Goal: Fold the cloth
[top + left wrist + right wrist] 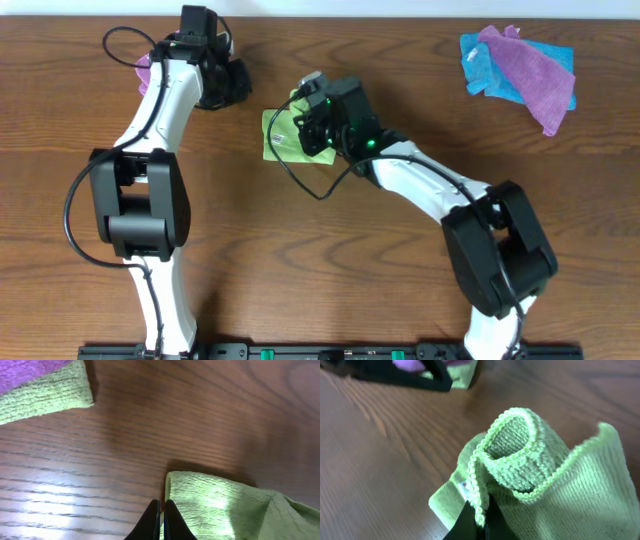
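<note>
Ahead of the left hand [161, 519], bare surface [150, 435] lay open, bounded by a pile [45, 390] far ahead-left and the cloth [225, 505] just right. Before the right hand [477, 522] the cloth stood bunched; open surface lay leftward.

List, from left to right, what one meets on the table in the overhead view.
left gripper → the cloth → blue and purple cloths

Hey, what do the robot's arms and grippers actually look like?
The left arm and right arm share white rounded links, bulky black joint housings and loose black cables. A green light glows near the right wrist. The left gripper and right gripper have slim, tapered black fingers.
</note>
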